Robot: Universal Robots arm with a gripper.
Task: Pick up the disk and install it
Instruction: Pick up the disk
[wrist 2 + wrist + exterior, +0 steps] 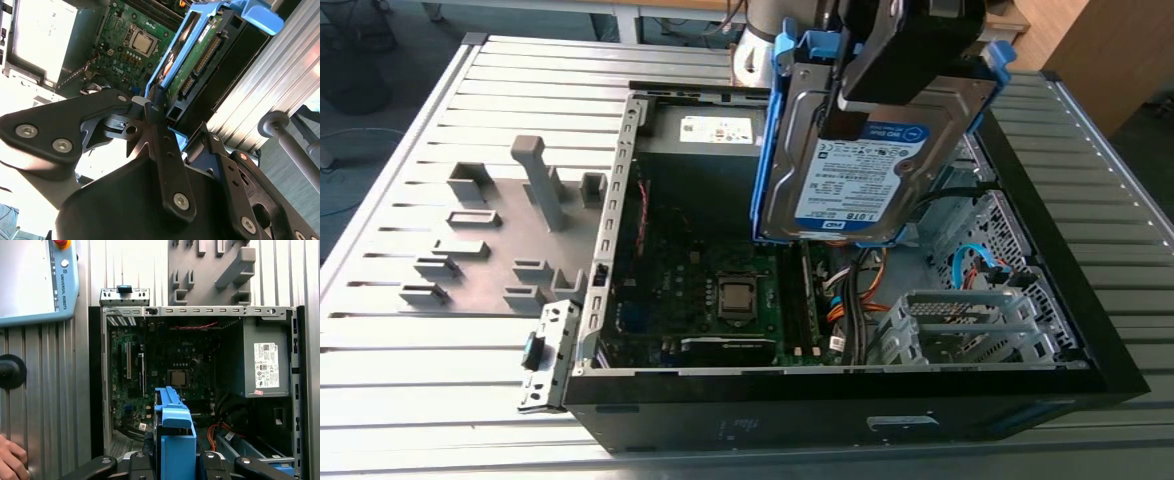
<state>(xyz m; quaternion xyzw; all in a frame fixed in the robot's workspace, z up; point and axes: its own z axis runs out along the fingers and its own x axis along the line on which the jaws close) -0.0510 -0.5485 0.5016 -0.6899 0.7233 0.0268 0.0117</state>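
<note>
One disk [881, 165] is hanging upright above the open computer case [1067, 330], and the gripper [155, 107] is holding the blue rails. One case is lying on the ribbed metal table [400, 350]. One hand [11, 460] is resting near the table's edge in the first wrist view.

An open black computer case [854, 420] is lying on the ribbed grey metal bench [400, 350]. The flat silver-metal disk with blue plastic rails [881, 170] is hanging upright in the black robot hand [907, 55] above the case's far part. Inside, the grey power-supply box [707, 130] is sitting at the far end and the green motherboard [720, 300] on the floor. A grey metal fixture plate [494, 230] is lying on the exterior view's left of the case.
</note>
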